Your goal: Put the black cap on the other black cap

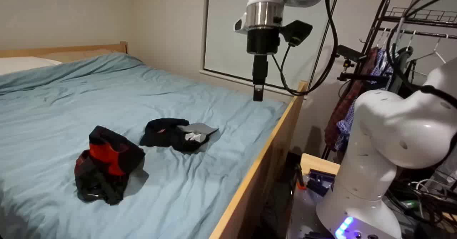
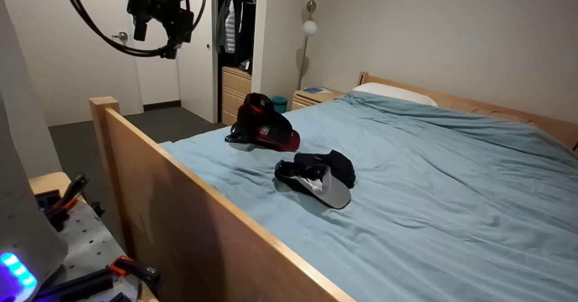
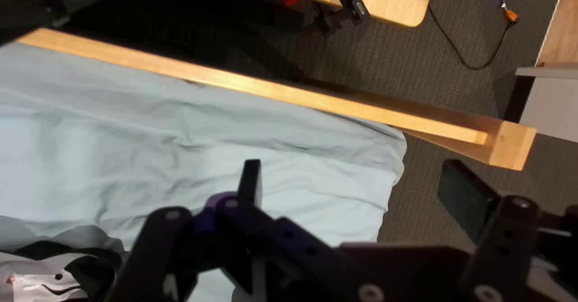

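In the wrist view, we see a black cap [image 3: 90, 266] cut off by the left edge; in an exterior view, we cannot read the small badge [image 2: 264, 131] on the red-brimmed cap [image 2: 281, 127].

An upturned black cap [image 2: 323, 191] with grey underbrim lies on blue bedding [image 2: 420, 175], against another black cap [image 1: 156, 137] bearing a small reddish mark.

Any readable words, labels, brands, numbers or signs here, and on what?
None readable.
Too small: pale emblem on the black cap with dark-red brim.
Too small: red mark on the rounded black fabric cap.
Too blurred: markings on the white patch inside the grey-brimmed black cap.
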{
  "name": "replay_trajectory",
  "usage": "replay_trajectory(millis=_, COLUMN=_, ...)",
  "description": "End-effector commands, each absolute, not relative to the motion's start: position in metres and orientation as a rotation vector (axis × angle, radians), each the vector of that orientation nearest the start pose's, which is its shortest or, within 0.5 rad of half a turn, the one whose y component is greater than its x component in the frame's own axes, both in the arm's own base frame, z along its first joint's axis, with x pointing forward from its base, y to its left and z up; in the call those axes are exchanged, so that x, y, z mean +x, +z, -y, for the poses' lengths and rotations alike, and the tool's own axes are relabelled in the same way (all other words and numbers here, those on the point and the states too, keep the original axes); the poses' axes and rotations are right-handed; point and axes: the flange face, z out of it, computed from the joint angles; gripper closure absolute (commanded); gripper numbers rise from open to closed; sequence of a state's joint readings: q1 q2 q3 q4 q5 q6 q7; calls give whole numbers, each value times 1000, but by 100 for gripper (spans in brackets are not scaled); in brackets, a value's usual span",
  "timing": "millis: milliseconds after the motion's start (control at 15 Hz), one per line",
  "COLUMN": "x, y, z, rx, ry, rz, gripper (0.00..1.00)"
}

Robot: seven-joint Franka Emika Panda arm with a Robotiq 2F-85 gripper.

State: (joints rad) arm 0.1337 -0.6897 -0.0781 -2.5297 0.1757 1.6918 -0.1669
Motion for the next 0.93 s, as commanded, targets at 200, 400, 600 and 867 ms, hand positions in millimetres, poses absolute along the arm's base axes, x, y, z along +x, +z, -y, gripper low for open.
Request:
replay_trajectory(millis=200, x=359, y=475, z=-38, rx=-2837, ry=181, rz=232, gripper=0)
replay_trajectory(millis=400, x=411, y=445, z=-45, rx=-2899, ry=15, rz=72, gripper=0)
replay_trajectory(millis=600, x=468, y=416, z=-57, rx=-3014, ry=-228, rz=35, gripper=0)
replay_trajectory(millis=867, x=540, y=373, z=-67, rx=-3171, ry=-471, rz=160, gripper=0)
